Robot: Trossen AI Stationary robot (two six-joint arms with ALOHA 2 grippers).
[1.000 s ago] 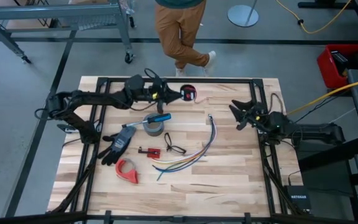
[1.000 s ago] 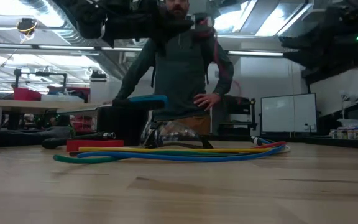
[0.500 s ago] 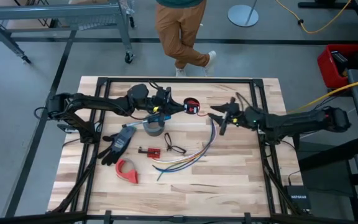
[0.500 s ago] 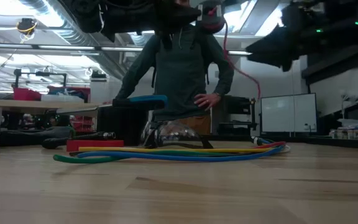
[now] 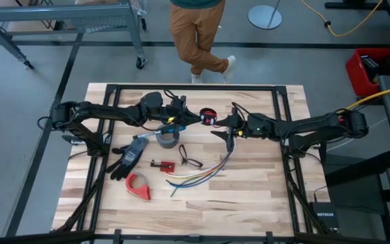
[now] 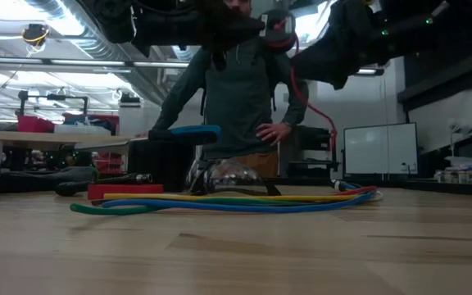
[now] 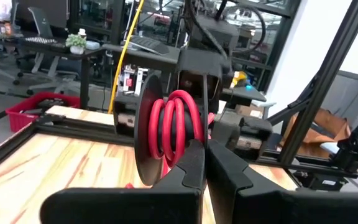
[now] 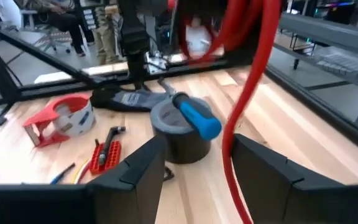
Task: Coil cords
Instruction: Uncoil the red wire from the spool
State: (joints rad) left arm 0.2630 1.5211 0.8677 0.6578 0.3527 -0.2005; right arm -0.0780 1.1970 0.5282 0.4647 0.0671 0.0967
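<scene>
The cord is a thin red wire, partly wound as a small coil [image 7: 174, 124] on a dark spool. My left gripper [image 5: 196, 116] holds it above the table's far middle, fingers shut. A loose red strand [image 6: 324, 115] hangs from the coil, its end above the table. My right gripper [image 8: 194, 162] is open just right of the coil [image 5: 209, 117]. The hanging strand [image 8: 244, 112] passes between its fingers, nearer one of them. I cannot tell whether it touches the strand. My left gripper pinches the spool at the lower part of the red windings [image 7: 188, 146] between its two shut fingers. The fingers reach in level from the table's left. The coil stands on edge, lifted clear of the table, with the loose strand hanging slack below it.
Below the grippers stand a grey tape roll with a blue-handled tool [image 5: 168, 137], a black glove [image 5: 128, 157], a red tape dispenser [image 5: 139, 185], a small red tool [image 5: 162, 165], a black looped cord [image 5: 189, 161] and a multicoloured wire bundle [image 5: 212, 166]. A person [image 5: 196, 34] stands at the far edge.
My right gripper has swung from the table's right edge toward the left, up to the coil, so the hanging strand now lies between its open fingers. My left gripper has carried the coil a little toward the near edge.
</scene>
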